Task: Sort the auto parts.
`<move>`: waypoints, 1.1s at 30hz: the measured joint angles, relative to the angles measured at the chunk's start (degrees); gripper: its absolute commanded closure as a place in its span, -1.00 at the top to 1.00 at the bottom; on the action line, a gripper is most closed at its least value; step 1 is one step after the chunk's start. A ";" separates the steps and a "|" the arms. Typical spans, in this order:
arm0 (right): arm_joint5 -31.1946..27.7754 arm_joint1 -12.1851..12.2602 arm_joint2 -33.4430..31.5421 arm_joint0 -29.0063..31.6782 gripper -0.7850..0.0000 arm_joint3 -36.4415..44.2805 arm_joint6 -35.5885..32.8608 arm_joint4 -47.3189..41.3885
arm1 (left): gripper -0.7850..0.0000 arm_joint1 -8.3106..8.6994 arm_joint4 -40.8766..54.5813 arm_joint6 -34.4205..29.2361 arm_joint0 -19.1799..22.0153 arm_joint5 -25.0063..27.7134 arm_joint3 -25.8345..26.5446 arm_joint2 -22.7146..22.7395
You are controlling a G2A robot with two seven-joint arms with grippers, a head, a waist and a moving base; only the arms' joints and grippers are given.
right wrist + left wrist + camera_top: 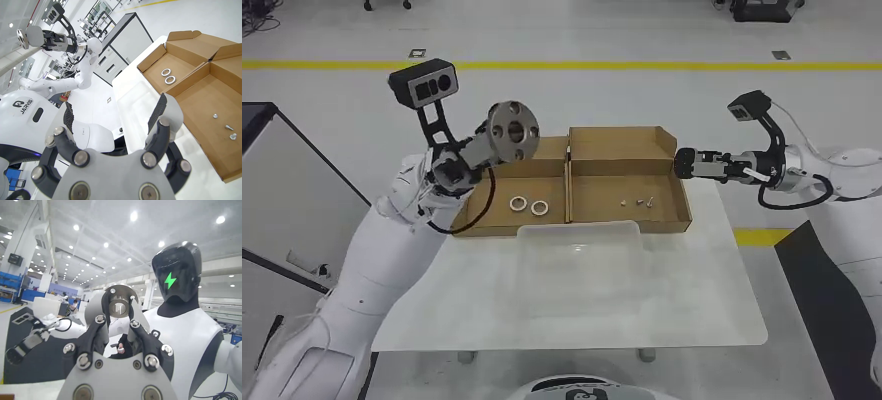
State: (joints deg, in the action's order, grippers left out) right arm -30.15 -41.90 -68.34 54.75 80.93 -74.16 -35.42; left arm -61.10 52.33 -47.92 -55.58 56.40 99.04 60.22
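Your table (722,300) carries a white tray (582,228) at its near side. Behind it the left box (542,185) and right box (612,195), both open cardboard, sit edge to edge, seemingly one per kind of part. The left gripper (118,306) is clamped on the flanged steel hub (512,130), holding it high up toward the robot's head (probably to show it to the head camera). The right gripper (115,108) hangs spread wide and empty just beside the right box. Two rings (165,72) lie in the left box and three small fasteners (229,127) in the right.
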 measured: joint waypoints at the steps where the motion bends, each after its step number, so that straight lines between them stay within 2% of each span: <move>1: 0.00 0.00 0.00 0.00 1.00 0.00 0.00 0.00 | -1.00 -0.10 1.73 0.47 -0.23 0.47 0.65 -0.15; 6: 0.00 0.00 0.00 0.00 1.00 0.00 0.00 0.00 | -1.00 -0.70 9.86 1.63 -1.48 1.61 3.34 -0.22; 12: 0.00 0.00 0.00 0.00 1.00 0.00 0.00 0.00 | -1.00 -1.37 10.95 0.45 -2.46 0.44 3.56 1.09; 17: 0.00 0.00 0.00 0.00 1.00 0.00 0.00 0.00 | -1.00 -1.50 5.76 -1.89 -2.43 -1.90 0.41 2.51; 22: 0.00 0.00 0.00 0.00 1.00 0.00 0.00 0.00 | -1.00 -1.07 -4.87 -4.03 -1.72 -4.03 -1.67 3.63; 27: 0.00 0.00 0.00 0.00 1.00 0.00 0.00 0.00 | -1.00 -0.70 -11.70 -3.45 -1.69 -3.46 -2.20 3.11; 33: 0.00 0.00 0.00 0.00 1.00 0.00 0.00 0.00 | -1.00 -1.18 2.47 -0.81 -2.33 -0.83 -0.47 1.74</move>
State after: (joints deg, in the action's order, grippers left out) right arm -30.15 -41.90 -68.34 54.75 80.93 -74.16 -35.42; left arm -62.27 54.79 -48.73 -57.90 55.57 98.56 61.96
